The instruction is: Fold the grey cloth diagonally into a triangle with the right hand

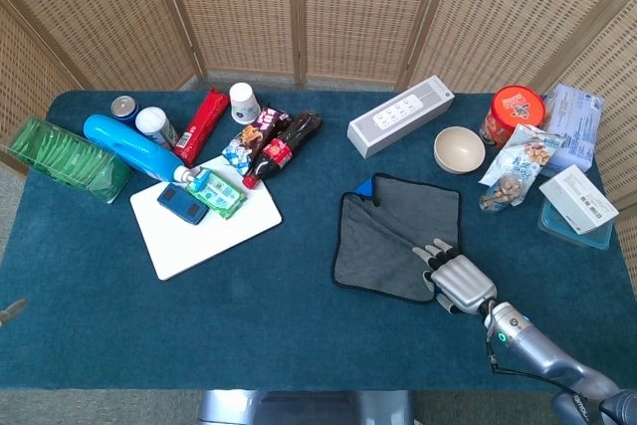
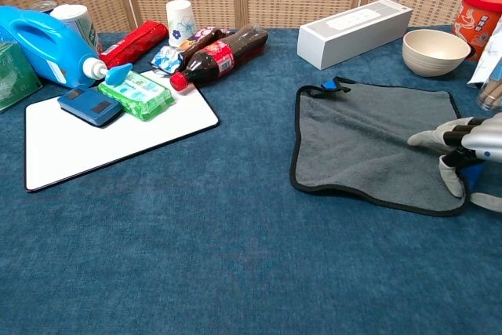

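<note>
The grey cloth [image 1: 393,236] with black edging lies flat on the blue table, right of centre; the blue underside shows at its folded far left corner. In the chest view the cloth [image 2: 361,139] is spread out except for that corner. My right hand [image 1: 456,278] rests over the cloth's near right corner, fingers stretched forward on the fabric. From the chest camera the right hand [image 2: 463,151] sits at the right edge, index finger bent down onto the cloth near its hem. The far left corner is turned up. A fingertip of my left hand shows at the left edge of the head view.
Beyond the cloth stand a white box [image 1: 400,119], a beige bowl [image 1: 459,149] and a red tin [image 1: 512,113]. Snack packs and boxes line the right edge. A white board [image 1: 204,216], cola bottle [image 1: 281,149] and blue jug [image 1: 134,147] lie left.
</note>
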Robot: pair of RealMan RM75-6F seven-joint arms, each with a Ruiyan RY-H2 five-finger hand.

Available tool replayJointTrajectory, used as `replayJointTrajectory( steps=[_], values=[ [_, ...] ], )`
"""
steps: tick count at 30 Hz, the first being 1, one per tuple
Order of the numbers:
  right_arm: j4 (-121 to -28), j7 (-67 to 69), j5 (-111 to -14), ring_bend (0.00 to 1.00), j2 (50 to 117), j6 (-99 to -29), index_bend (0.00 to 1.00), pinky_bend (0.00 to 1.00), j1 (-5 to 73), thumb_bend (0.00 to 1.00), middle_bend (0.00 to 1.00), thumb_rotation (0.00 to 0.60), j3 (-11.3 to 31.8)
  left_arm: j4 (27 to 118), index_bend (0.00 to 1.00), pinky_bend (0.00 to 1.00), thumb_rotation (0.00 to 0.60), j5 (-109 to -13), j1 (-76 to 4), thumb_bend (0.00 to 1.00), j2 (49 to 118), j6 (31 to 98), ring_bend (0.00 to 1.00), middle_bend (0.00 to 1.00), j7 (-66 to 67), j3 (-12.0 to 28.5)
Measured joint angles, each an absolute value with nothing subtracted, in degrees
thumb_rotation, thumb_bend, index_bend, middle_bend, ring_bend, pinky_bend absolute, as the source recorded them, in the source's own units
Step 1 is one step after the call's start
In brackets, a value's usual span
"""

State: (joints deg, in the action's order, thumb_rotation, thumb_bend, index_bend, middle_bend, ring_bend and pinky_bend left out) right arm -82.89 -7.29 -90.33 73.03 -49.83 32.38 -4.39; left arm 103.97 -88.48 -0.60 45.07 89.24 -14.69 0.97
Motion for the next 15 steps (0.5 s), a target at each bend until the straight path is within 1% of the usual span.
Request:
replayJointTrajectory(
  steps=[5,9,15],
  values=[
    [-82.17,-6.08,-90.24,0.00,73.40,-50.25,0.61,0.00,32.18,0.41,0.00,0.600,-4.61,103.86,0.01,0.00,0.600,-88.56,-0.63,0.07,45.10,89.21,0.00,0.00,-14.69,0.96],
    [-81.30,-5.21,-90.64,0.00,73.80,-51.02,0.70,0.00,31.91,0.42,0.00,0.600,-4.89,103.88,0.02,0.00,0.600,-88.70,-0.65,0.06,45.11,89.18,0.00,0.00,-14.66,0.93],
    [-80.41,-4.16,-91.10,0.00,74.16,-51.99,0.81,0.00,31.59,0.39,0.00,0.600,-5.19,103.88,0.01,0.00,0.600,-88.79,-0.64,0.07,45.12,89.17,0.00,0.00,-14.62,0.86]
  ],
)
